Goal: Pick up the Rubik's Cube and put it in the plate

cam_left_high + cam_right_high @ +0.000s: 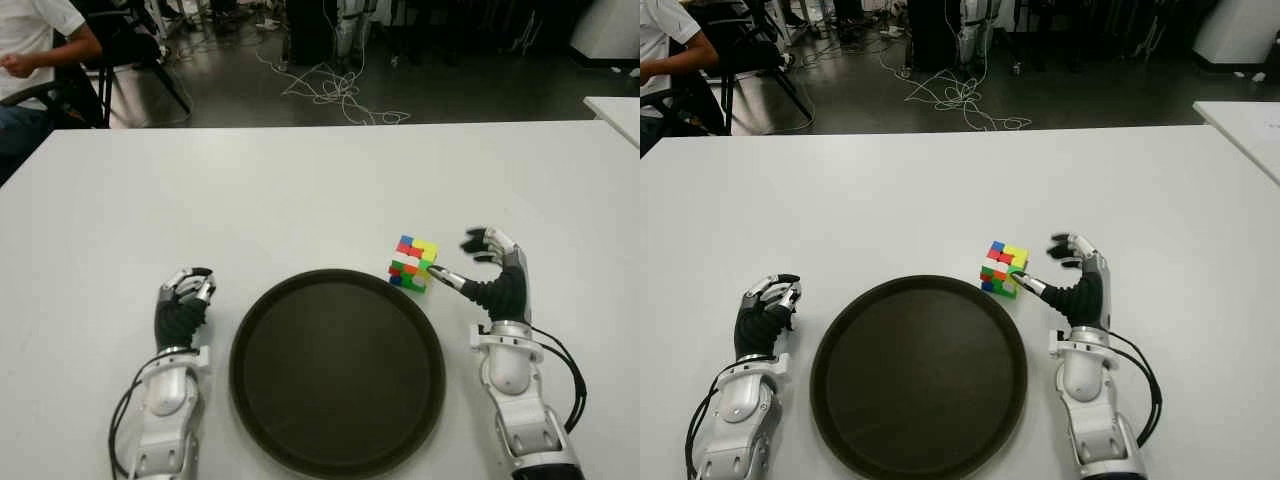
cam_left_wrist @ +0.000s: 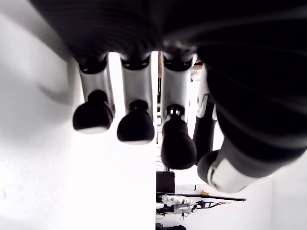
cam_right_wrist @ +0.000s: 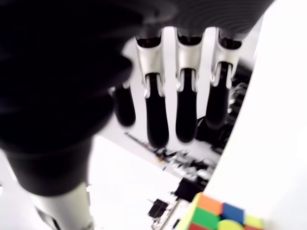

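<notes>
A: Where's the cube?

B: Down on the white table (image 1: 300,190), sitting flat on one face, just past the far right rim of the dark plate (image 1: 338,370). Cube (image 1: 413,263) near that rim, whether touching it hard to tell. Not in either hand.

A: And the right hand?

B: Right hand (image 1: 492,268) just to the right of the cube, fingers spread wide, holding nothing. Thumb stretched out toward the cube's lower side, other fingers (image 3: 157,115) arched above and apart from it. No grip yet.

A: Left hand?

B: Left hand (image 1: 185,300) showing left of the plate, fingers loosely bent, nothing in them. Idle.

A: So which step?

B: Reaching in, by the look of it, with the grasp not made. Next, probably: slide closer, close thumb and fingers on opposite faces, then lift and carry a short way left over the rim. Cube likely to slide if nudged, so worth closing evenly
</notes>
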`<act>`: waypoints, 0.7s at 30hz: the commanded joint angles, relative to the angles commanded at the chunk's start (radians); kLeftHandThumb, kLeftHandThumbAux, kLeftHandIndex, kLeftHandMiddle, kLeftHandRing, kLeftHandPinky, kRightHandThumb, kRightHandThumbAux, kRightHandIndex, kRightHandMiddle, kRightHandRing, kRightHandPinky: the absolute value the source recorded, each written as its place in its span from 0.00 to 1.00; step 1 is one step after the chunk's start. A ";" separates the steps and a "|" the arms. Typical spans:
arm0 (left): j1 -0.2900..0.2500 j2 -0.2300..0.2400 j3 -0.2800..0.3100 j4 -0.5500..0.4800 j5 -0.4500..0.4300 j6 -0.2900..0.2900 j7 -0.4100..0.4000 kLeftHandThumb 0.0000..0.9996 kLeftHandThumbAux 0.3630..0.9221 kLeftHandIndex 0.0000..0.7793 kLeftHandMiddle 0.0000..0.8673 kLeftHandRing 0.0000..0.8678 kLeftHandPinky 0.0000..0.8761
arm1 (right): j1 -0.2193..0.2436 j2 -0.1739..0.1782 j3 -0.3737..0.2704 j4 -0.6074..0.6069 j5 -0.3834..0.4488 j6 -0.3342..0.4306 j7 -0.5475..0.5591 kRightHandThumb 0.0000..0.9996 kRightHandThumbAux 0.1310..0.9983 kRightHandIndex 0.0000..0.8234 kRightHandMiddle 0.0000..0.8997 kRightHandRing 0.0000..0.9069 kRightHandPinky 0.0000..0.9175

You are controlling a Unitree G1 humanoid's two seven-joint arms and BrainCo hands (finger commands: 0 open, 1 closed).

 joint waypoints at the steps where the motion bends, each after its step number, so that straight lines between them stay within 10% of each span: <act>1: 0.000 0.001 -0.001 -0.001 0.002 0.003 0.002 0.71 0.61 0.57 0.91 0.95 0.94 | -0.001 -0.003 -0.001 0.011 0.003 -0.012 0.001 0.00 0.86 0.04 0.06 0.05 0.04; 21: 0.005 -0.007 -0.003 -0.020 0.006 0.027 0.012 0.71 0.61 0.57 0.91 0.95 0.94 | -0.010 -0.039 0.003 0.058 -0.017 -0.062 0.001 0.00 0.93 0.01 0.03 0.02 0.03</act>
